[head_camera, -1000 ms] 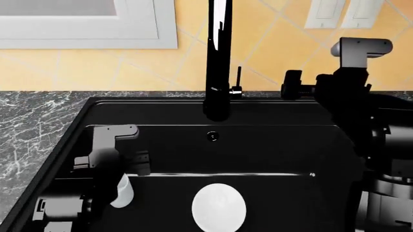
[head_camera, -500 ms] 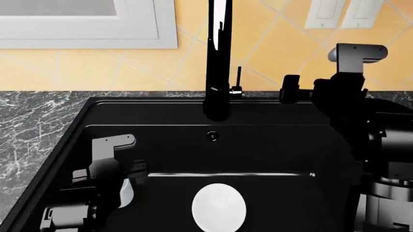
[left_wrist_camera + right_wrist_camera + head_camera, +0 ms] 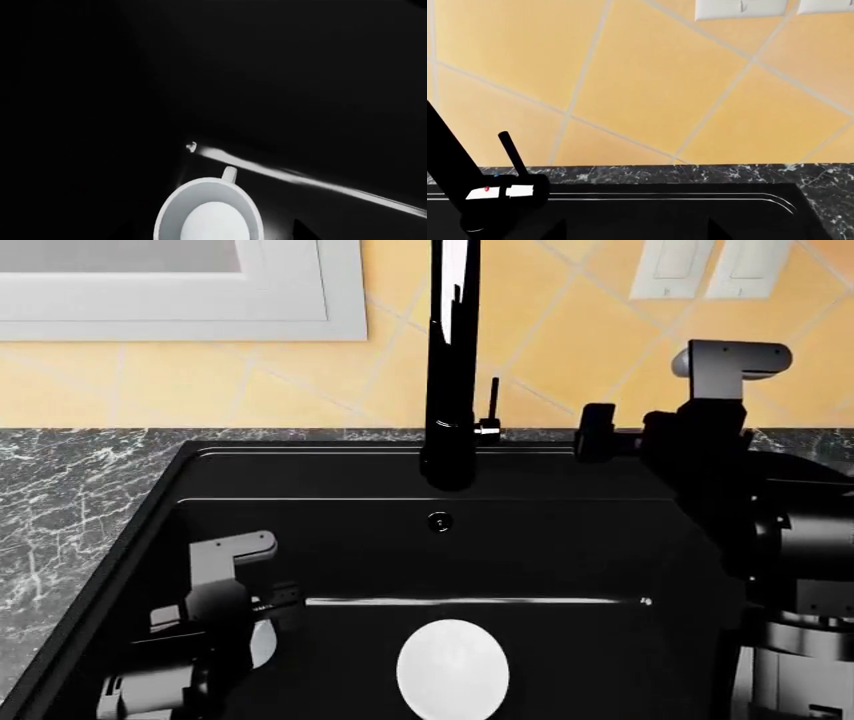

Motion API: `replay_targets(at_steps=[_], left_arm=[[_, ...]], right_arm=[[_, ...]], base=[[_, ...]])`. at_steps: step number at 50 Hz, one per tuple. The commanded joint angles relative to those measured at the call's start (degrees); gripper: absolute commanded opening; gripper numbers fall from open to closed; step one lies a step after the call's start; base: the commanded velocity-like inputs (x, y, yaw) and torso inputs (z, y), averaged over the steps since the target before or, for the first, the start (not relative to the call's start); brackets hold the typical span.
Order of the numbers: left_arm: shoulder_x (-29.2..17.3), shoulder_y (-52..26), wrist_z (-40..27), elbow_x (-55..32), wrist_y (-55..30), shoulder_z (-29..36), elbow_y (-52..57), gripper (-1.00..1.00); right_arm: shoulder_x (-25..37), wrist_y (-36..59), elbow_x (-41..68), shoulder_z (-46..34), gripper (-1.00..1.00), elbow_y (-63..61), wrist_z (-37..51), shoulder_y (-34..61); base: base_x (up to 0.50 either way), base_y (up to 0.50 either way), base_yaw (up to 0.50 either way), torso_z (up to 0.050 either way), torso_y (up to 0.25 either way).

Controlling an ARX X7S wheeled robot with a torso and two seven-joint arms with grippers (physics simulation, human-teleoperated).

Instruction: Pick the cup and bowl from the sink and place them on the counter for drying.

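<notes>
The white cup (image 3: 263,642) stands at the left of the black sink (image 3: 574,540), mostly hidden behind my left gripper (image 3: 267,612). In the left wrist view the cup (image 3: 210,217) shows its open top between the jaws. One dark fingertip (image 3: 300,231) stands apart from its rim, so the gripper is open around it. The white bowl (image 3: 454,670) lies flat on the sink floor in the middle front. My right gripper (image 3: 598,432) hovers above the sink's back right rim, open and empty, and also shows in the right wrist view (image 3: 637,231). The marble counter (image 3: 67,490) lies to the left.
The tall black faucet (image 3: 451,360) rises at the middle back, with its lever (image 3: 510,150) beside it. Counter (image 3: 727,172) runs behind the sink below the yellow tiled wall. A white window frame (image 3: 174,325) and wall outlets (image 3: 707,265) are above.
My left arm has sunk lower into the sink over the cup, hiding more of it. My right arm has shifted slightly left and down. The bowl has not moved.
</notes>
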Motion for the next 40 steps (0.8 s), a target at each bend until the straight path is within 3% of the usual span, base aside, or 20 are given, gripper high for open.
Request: replay_targets(at_steps=[1, 40], left_arm=[[0.39, -0.41, 1.2, -0.13, 3.82, -0.37, -4.78, 1.0], [-0.43, -3.43, 4.12, 0.24, 11.91, 1.19, -19.44, 1.0]], right_arm=[[-0.32, -0.25, -0.24, 0.21, 1.0, 0.31, -0.33, -0.25], [-0.52, -1.82, 0.28, -0.63, 1.0, 1.3, -0.32, -1.97]], base=[[0.0, 0.0, 0.0, 0.0, 0.0], [0.0, 0.0, 0.0, 0.0, 0.0]])
